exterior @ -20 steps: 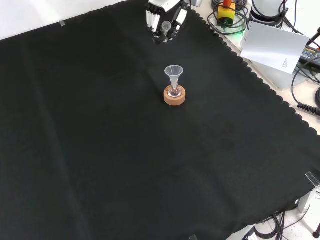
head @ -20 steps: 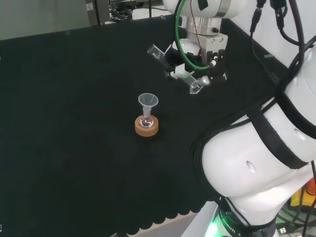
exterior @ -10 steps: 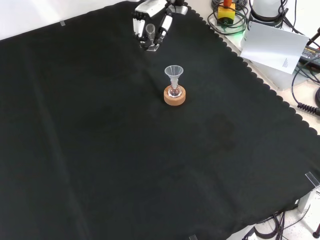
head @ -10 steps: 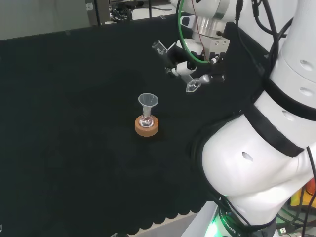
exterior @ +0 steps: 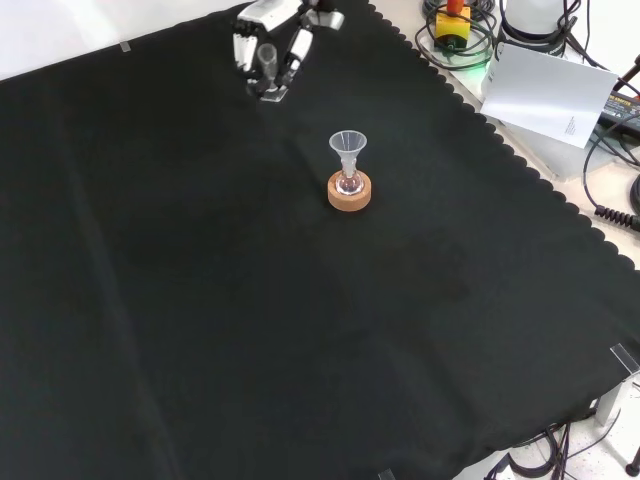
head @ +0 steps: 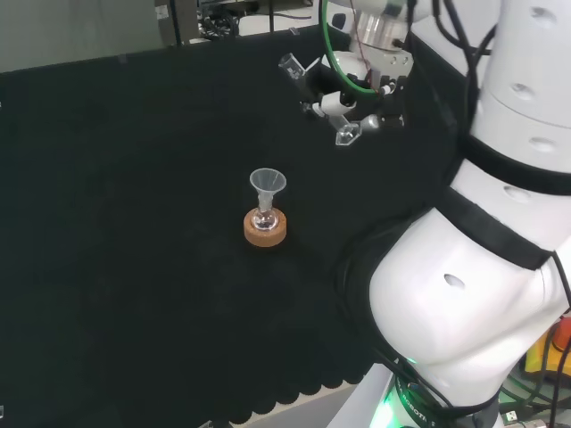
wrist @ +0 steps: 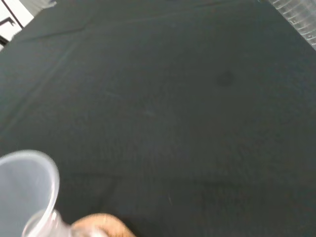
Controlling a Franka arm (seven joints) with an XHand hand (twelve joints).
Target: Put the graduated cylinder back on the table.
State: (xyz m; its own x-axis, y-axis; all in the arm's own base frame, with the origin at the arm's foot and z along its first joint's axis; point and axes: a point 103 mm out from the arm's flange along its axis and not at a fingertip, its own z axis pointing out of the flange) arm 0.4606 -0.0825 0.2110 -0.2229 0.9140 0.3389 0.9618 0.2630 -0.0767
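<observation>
The clear graduated cylinder (head: 314,96) lies tilted in the hand (head: 357,89), held above the black cloth (head: 134,178) and not touching it. In the head view its open mouth juts out past the fingers toward the upper left, while its flat base sticks out below the hand — both ends are free, and the middle of the tube is covered by the fingers. In the front view the cylinder (exterior: 267,58) appears as a short clear tube between white fingers (exterior: 244,42) at the top of the cloth (exterior: 300,330). The hand (exterior: 270,40) is curled round the tube, fingers closed about its middle.

Below the hand in the head view, and a little to its left, stands a small flask (head: 265,217) on a cork ring (head: 266,230), with a clear funnel (head: 267,185) set in its neck. This group is well apart from the hand. In the front view the same flask (exterior: 349,183), ring (exterior: 349,194) and funnel (exterior: 348,147) stand lower than the hand and to its right.

In the wrist view the funnel's rim (wrist: 29,182) shows large and blurred, with a part of the cork ring (wrist: 101,226) beside it — a ribbed clear edge of the cylinder (wrist: 295,17) crosses one corner, over bare cloth (wrist: 173,98).
</observation>
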